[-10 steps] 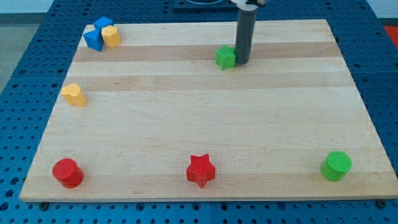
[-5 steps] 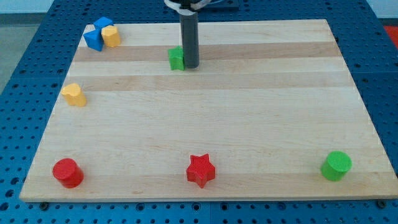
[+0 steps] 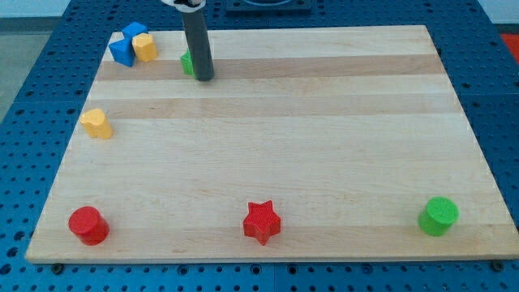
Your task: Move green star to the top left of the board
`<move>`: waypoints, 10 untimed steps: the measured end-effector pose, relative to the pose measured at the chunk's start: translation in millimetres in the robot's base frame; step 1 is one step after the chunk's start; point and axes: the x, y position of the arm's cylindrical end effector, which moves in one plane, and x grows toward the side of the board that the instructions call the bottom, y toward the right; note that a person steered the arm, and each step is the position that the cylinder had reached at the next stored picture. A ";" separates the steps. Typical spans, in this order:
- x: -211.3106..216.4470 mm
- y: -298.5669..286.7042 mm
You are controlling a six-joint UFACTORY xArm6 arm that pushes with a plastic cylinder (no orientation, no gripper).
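Note:
The green star [image 3: 187, 62] lies near the board's top left, mostly hidden behind my rod; only its left edge shows. My tip [image 3: 203, 78] touches the star's right side. Two blue blocks [image 3: 125, 48] and a yellow block [image 3: 146, 46] sit together in the top left corner, a short way left of the star.
A yellow block [image 3: 96, 123] sits at the left edge. A red cylinder [image 3: 87, 225] is at the bottom left, a red star [image 3: 262, 221] at the bottom middle, a green cylinder [image 3: 439, 216] at the bottom right. The wooden board [image 3: 324, 146] lies on a blue pegboard.
My tip has slid left along the top of the board, pushing the green star from the top middle to near the blue and yellow blocks.

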 end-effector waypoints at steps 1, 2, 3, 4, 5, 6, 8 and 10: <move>-16.2 -9.3; -31.5 -14.7; -43.0 -15.2; -54.2 -19.0; -63.8 -24.4; -72.1 -32.2; -76.4 -47.8; -76.0 -55.5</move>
